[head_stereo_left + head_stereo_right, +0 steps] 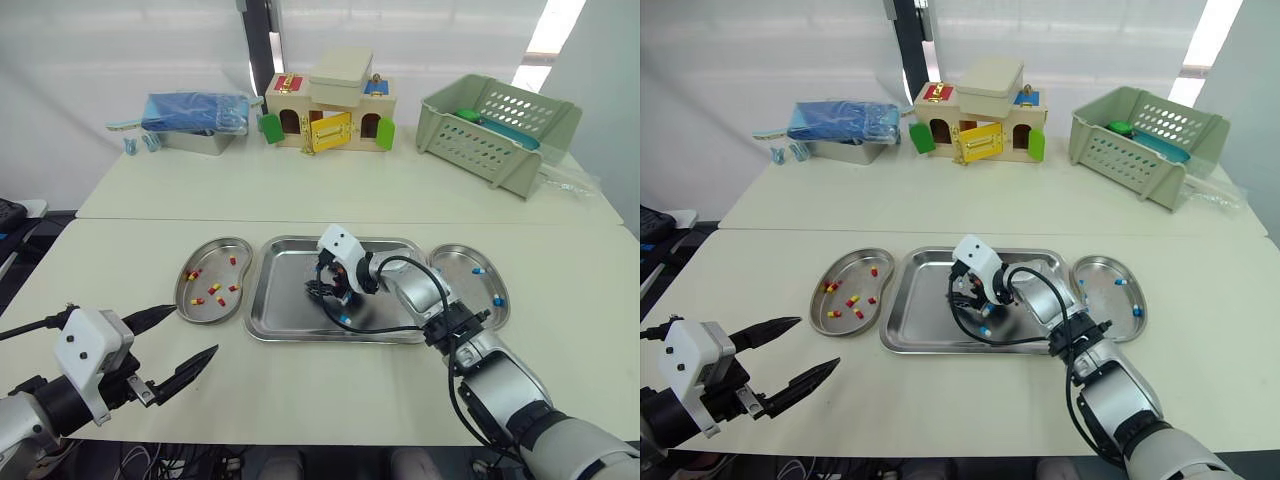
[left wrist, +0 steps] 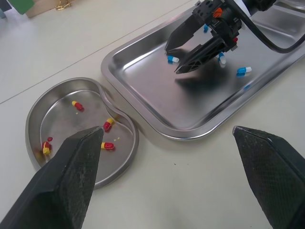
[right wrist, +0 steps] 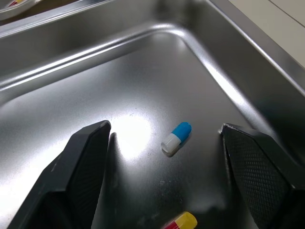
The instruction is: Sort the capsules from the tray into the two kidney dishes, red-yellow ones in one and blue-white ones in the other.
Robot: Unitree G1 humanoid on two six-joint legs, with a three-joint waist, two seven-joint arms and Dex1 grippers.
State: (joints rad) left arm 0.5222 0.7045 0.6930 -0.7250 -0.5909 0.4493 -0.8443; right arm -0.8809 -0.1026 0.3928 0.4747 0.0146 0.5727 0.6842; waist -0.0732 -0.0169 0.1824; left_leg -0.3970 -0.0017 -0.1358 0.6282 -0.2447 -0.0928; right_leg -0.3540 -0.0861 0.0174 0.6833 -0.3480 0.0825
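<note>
Sorting partly done. Your right tool [image 1: 322, 289], spread apart, straddles a blue-white capsule [image 3: 176, 137] in the tray [image 1: 290, 270] (a red-yellow capsule [image 3: 181, 222] lies nearby). The left kidney dish [image 1: 222, 262] and right kidney dish [image 1: 462, 285], flanking the tray, hold capsules; your left tool [image 1: 190, 332] gapes.

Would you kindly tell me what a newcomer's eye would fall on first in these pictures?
The right gripper is poised low in the steel tray at the centre of the table, its fingers open on either side of a blue-white capsule. Flanking the tray, the left kidney dish holds red-yellow capsules, the right kidney dish two blue-white ones. The left gripper hovers open over the table's front.
</note>
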